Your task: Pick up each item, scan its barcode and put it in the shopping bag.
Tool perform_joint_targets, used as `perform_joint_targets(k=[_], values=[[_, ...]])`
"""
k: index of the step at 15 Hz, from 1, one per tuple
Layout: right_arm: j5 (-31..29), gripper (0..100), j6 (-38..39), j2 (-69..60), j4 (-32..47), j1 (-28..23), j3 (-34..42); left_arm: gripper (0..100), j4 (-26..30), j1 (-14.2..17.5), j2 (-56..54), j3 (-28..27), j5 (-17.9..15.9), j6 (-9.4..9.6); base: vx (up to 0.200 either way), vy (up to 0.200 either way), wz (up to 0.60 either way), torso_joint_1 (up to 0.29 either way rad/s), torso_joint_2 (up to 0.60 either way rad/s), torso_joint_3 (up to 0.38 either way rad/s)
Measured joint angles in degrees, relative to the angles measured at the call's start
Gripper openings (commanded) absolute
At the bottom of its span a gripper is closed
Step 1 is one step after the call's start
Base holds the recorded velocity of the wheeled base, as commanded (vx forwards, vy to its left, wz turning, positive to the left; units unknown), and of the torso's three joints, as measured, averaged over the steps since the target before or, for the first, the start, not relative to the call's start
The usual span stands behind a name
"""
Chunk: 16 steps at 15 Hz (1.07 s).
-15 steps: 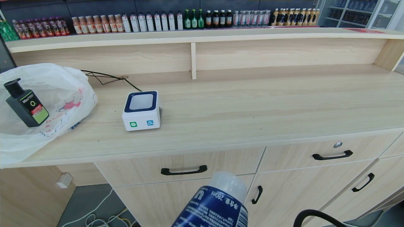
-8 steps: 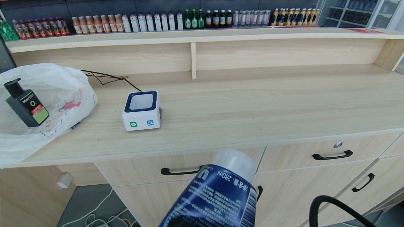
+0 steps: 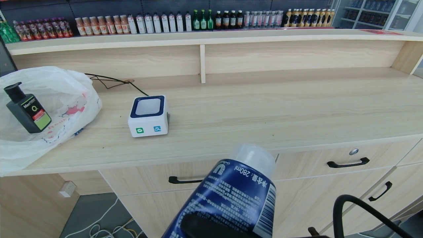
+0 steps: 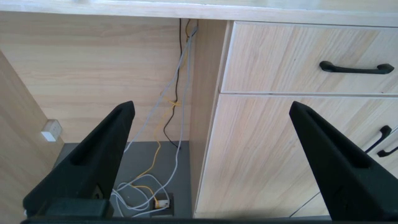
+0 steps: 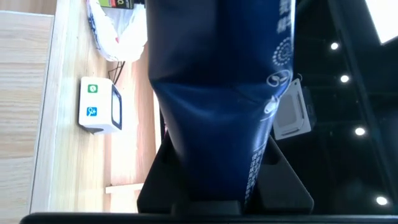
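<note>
The right gripper stays clamped on the blue bottle, which has risen toward the counter edge, right of the scanner. The left gripper, fingers wide apart, hangs well below the scanner. The counter runs on far to the scanner's right; the shopping bag lies at its left.

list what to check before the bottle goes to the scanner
1. Grip: ok. The right pincer is shut on the bottle.
2. Barcode found: ok. It shows on the bottle's side.
3. Barcode turned to the scanner: not ok. The scanner's window faces up and the barcode does not face down.
4. Bottle over the scanner: not ok. It is held in front of the drawers, short of the counter.
5. Bag ready: cannot tell. It lies left of the scanner with a dark bottle; its mouth is unclear.
6. Left pincer out of the way: ok. It is open, low by the drawers.
</note>
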Motion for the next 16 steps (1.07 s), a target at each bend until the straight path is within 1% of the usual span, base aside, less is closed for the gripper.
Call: perform_joint_targets(k=[5, 7, 12, 16], values=[[0.00, 0, -0.79, 0.02, -0.90, 0.00, 0.26, 100, 0.00, 0.00, 0.00, 0.00, 0.00, 0.00, 0.000, 0.000, 0.00, 0.000, 0.00, 0.000], [-0.05, 0, -0.71, 0.16, -2.65, 0.00, 1.16, 100, 0.00, 0.00, 0.00, 0.00, 0.00, 0.00, 0.000, 0.000, 0.00, 0.000, 0.00, 0.000], [-0.09, 0, -0.60, 0.85, -2.68, 0.00, 2.27, 100, 0.00, 0.00, 0.00, 0.00, 0.00, 0.00, 0.000, 0.000, 0.00, 0.000, 0.00, 0.000], [-0.09, 0, 1.37, 0.82, -2.66, -0.41, 3.17, 100, 0.00, 0.00, 0.00, 0.00, 0.02, 0.00, 0.000, 0.000, 0.00, 0.000, 0.00, 0.000]])
